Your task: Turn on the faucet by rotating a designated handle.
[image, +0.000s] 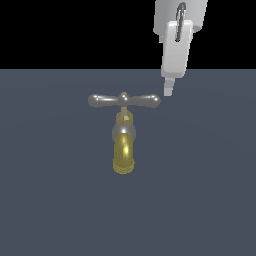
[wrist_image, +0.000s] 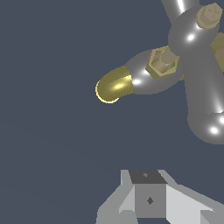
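Evidently rigid, slick metal, the handle (image: 124,100) tops the faucet (image: 123,135) mid-frame; push its right bulb. The fingers (image: 169,89) hang beside it; their spread I cannot tell.

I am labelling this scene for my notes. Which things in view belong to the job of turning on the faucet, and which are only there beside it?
For the job:
- faucet with brass spout
- handle, the grey crossbar on top
- hand, close beside the handle's end on the exterior view's right

Not part of the job:
- grey surface under the faucet; nothing else lies about
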Robot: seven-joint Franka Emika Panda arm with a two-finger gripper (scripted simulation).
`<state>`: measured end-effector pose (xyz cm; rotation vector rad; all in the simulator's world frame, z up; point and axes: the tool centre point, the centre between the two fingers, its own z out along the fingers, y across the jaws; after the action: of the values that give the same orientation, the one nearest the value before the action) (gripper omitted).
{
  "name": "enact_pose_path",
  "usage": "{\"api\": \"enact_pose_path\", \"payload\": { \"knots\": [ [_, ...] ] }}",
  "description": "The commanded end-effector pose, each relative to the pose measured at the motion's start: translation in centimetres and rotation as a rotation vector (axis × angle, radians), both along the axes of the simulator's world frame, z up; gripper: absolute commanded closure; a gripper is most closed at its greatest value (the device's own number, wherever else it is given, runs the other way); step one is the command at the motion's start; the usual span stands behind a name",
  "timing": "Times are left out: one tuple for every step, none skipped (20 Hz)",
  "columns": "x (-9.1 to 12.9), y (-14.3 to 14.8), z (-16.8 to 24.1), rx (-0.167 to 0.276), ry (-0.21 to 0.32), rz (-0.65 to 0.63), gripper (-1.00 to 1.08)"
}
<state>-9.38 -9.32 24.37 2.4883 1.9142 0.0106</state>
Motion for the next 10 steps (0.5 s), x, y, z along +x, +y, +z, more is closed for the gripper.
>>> {"api": "enact_pose_path", "payload": {
  "knots": [
    [0.7, 0.1, -1.0, -0.002, 0.001, 0.051, 1.08],
    [1.0, 0.2, -1.4, -0.002, 0.001, 0.070, 1.08],
    [1.2, 0.3, -1.7, -0.003, 0.002, 0.087, 1.08],
    [1.5, 0.4, -2.1, -0.003, 0.002, 0.103, 1.08],
    [1.7, 0.4, -2.4, -0.003, 0.003, 0.119, 1.08],
    [1.9, 0.5, -2.6, -0.003, 0.003, 0.133, 1.08],
    [2.0, 0.6, -2.9, -0.003, 0.003, 0.146, 1.08],
    [2.2, 0.7, -3.2, -0.004, 0.004, 0.159, 1.08],
    [2.4, 0.7, -3.4, -0.004, 0.004, 0.171, 1.08],
    [2.5, 0.8, -3.6, -0.004, 0.004, 0.181, 1.08]
  ]
}}
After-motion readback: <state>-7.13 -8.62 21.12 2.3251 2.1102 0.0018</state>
